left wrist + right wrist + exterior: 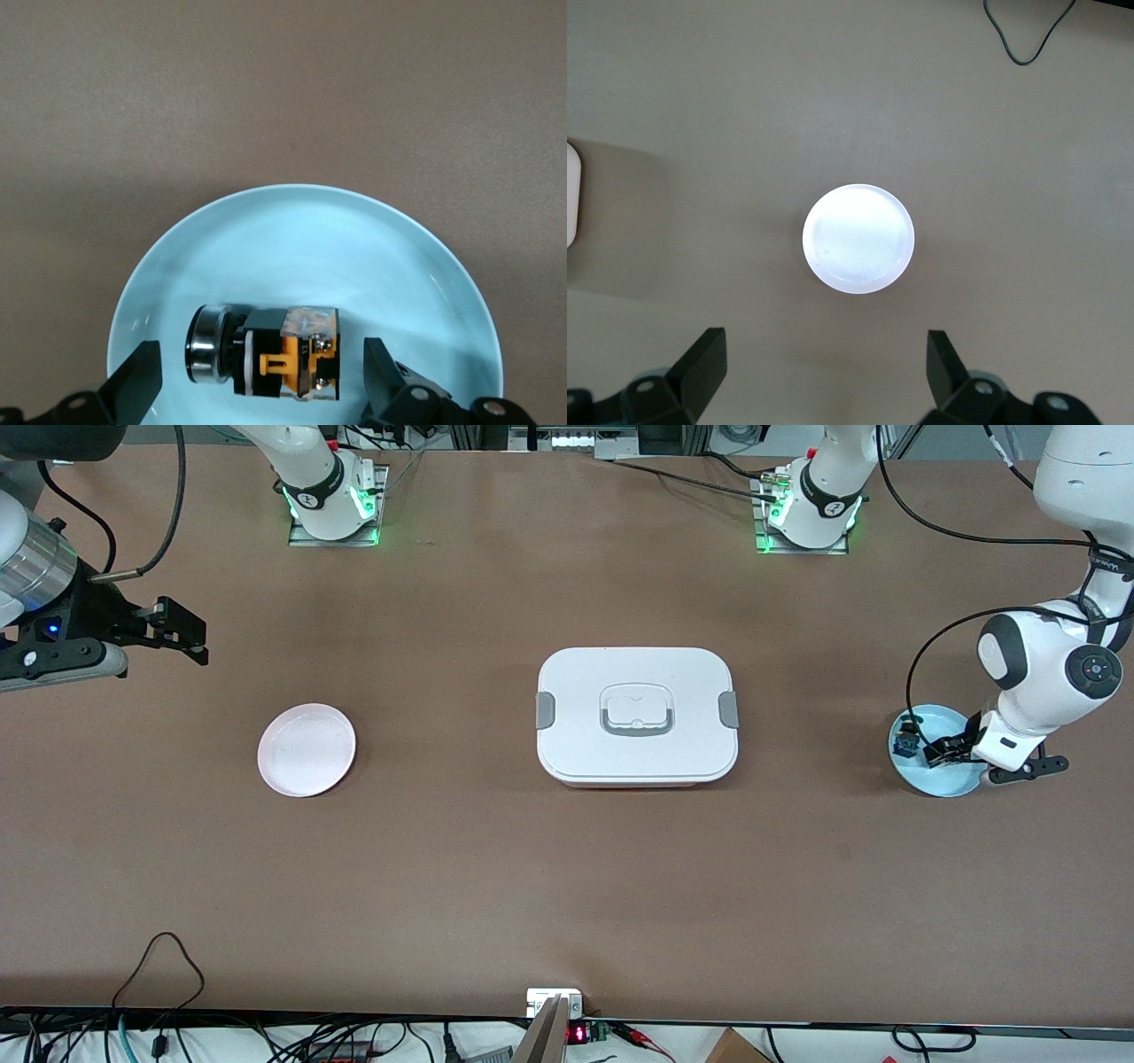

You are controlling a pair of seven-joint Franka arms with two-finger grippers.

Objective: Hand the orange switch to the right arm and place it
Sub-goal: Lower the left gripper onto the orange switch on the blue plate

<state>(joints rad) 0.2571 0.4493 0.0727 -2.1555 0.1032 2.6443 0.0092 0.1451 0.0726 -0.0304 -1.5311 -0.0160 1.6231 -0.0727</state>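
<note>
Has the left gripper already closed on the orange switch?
No: in the left wrist view the left gripper is open, its fingers standing apart from the orange switch, which lies on the blue plate.

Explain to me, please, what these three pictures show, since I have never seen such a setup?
Two robot arms work at a brown table. The wide picture comes from a high camera facing them; each of the other two comes from a camera on one arm's wrist. On the table lie a pink plate, a closed white box and a blue plate. The left gripper is low over the blue plate, its fingers open on either side of the orange switch, which lies on the plate, not yet gripped. The right gripper waits open in the air, looking down at the pink plate; it holds nothing.
</note>
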